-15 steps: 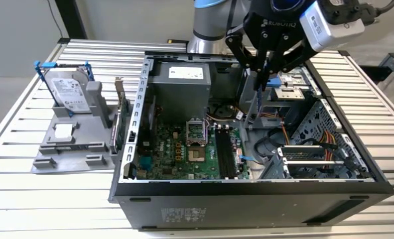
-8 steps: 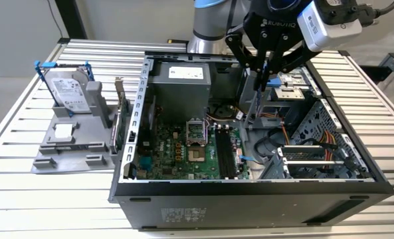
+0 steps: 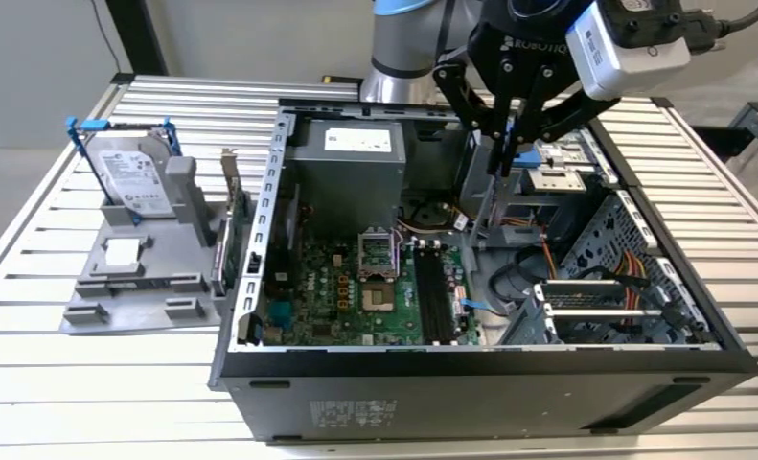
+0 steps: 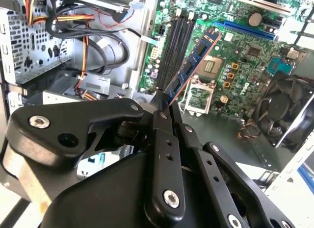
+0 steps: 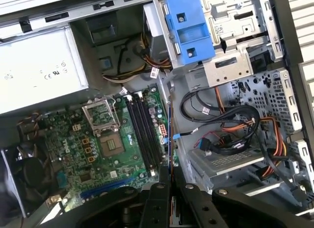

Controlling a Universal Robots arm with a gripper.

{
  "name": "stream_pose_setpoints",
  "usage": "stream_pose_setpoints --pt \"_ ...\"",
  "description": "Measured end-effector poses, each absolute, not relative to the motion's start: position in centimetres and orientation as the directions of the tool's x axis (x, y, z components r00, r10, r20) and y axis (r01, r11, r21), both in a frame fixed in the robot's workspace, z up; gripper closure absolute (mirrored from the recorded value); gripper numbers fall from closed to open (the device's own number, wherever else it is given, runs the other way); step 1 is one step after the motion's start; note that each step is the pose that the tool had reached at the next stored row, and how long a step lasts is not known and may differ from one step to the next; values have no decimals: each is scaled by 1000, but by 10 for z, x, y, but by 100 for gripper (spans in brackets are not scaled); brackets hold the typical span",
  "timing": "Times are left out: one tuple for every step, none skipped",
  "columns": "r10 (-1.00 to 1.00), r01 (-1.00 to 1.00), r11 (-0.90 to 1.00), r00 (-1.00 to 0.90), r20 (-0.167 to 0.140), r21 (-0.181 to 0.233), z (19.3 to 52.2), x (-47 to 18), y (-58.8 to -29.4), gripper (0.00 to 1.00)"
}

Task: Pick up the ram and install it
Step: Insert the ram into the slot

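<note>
The pincer (image 4: 162, 104) is clenched on the ram (image 4: 193, 65). It pinches one end of the stick, so most of the length juts free beyond the fingertips, which I judge leaves the contact edge clear to meet a slot. In the exterior view the pincer (image 3: 499, 158) hangs above the open computer case (image 3: 481, 407). The case lies on its side on the slatted bench (image 3: 46, 383), so the motherboard (image 3: 340, 287) faces up and can be reached from above.

The ram is in the air, apart from the board and not seated. It hangs near the row of long black memory slots (image 4: 172, 41), which look empty. In the first wrist view the stick appears edge-on, just beside those slots.

At the exterior view's left, a hard drive (image 3: 136, 177) stands upright in a grey holder (image 3: 129, 287), well apart from the pincer. It is probably propped that way so it can be gripped from above.
</note>
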State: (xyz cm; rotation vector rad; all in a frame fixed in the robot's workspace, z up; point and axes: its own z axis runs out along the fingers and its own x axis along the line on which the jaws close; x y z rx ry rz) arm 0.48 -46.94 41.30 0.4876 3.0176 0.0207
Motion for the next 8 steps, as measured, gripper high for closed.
stream_pose_setpoints --pt "320 319 947 -944 -82 27 413 5 -469 100" --pt "326 325 945 -942 -81 27 413 5 -469 100" --pt "331 330 944 -940 -82 27 413 5 -469 100" --pt "337 336 942 -938 -81 27 413 5 -469 100" --pt "342 341 940 -936 -82 27 413 5 -469 100" --pt "347 346 938 -934 -82 27 413 5 -469 100" --pt "352 351 936 -932 -81 27 413 5 -469 100" --pt "358 357 934 -930 -82 27 413 5 -469 100"
